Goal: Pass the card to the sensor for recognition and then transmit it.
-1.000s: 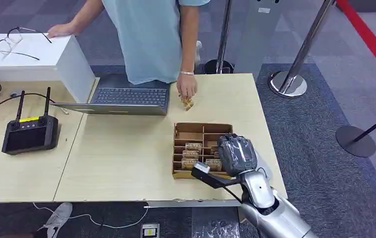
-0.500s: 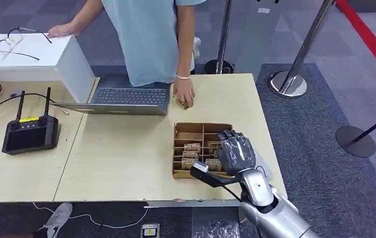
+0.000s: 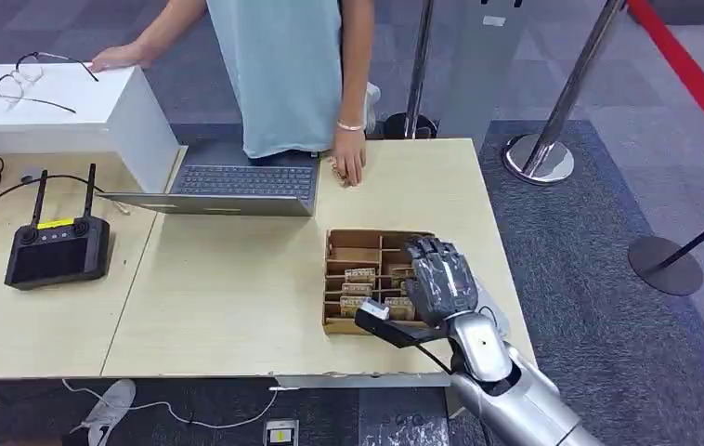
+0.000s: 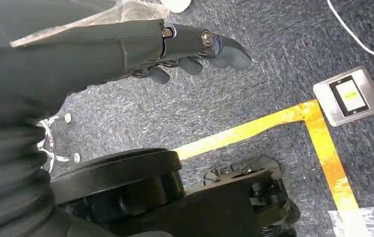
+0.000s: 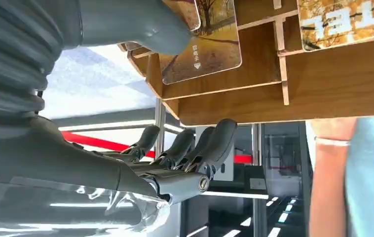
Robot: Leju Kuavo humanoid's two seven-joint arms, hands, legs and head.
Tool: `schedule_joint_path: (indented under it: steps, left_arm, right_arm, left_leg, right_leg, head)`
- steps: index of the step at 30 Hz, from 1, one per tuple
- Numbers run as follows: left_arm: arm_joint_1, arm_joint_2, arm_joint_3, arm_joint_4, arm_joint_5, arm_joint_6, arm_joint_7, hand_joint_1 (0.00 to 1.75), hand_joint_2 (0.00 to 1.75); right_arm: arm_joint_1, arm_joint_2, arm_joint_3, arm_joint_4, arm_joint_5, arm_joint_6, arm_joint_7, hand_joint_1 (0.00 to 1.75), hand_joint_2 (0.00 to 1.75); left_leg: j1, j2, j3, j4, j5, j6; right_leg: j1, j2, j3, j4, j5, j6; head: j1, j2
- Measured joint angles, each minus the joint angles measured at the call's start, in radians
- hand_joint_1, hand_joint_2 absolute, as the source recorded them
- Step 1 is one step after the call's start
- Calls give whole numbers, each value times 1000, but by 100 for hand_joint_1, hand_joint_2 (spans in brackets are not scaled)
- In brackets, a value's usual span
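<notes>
Right hand: fingers spread, empty, above card box | Card: upright in slot, apparently untouched | Handling: thin, stiff, light, slick; pinch exposed top edge | Left hand: loosely open, empty
</notes>
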Motion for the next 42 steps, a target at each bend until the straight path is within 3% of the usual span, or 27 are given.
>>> schedule_joint_path:
  steps: [13, 25, 26, 27, 28, 42]
  left_arm:
    - [0, -1, 0, 0, 2, -7, 12, 0, 175]
    - [2, -5, 0, 0, 3, -8, 11, 0, 175]
    - [2, -5, 0, 0, 3, -7, 11, 0, 175]
    - [2, -5, 0, 0, 3, -6, 10, 0, 175]
    - [2, -5, 0, 0, 3, -6, 8, 0, 175]
    - [2, -5, 0, 0, 2, -2, 0, 0, 175]
  right_arm:
    - [-2, -35, 19, -47, 21, 153, 2, 66, 175]
    - [2, -70, 46, -68, 12, 167, 6, 73, 175]
    - [4, -71, 47, -68, 10, 167, 6, 129, 175]
    - [4, -72, 49, -68, 10, 167, 6, 157, 175]
    - [6, -72, 51, -68, 8, 166, 7, 175, 175]
    - [16, -74, 55, -68, -22, 114, 12, 175, 175]
  left_leg:
    - [0, -1, 0, 0, 0, 0]
    - [0, 0, 0, 0, 0, 0]
    - [0, 0, 0, 0, 0, 0]
    - [0, 0, 0, 0, 0, 0]
    - [0, 0, 0, 0, 0, 0]
    - [0, 0, -1, 0, 0, 0]
  right_leg:
    - [0, 0, 1, 0, 0, 0]
    - [0, 0, -1, 0, 1, 0]
    - [0, 0, -1, 0, 1, 0]
    - [0, 0, 0, 0, 1, 0]
    - [0, 0, 0, 0, 1, 0]
    - [0, 0, -1, 0, 1, 0]
  head:
    - [0, 0]
    - [0, 0]
    - [0, 0]
    - [0, 0]
    - [0, 0]
    - [0, 0]
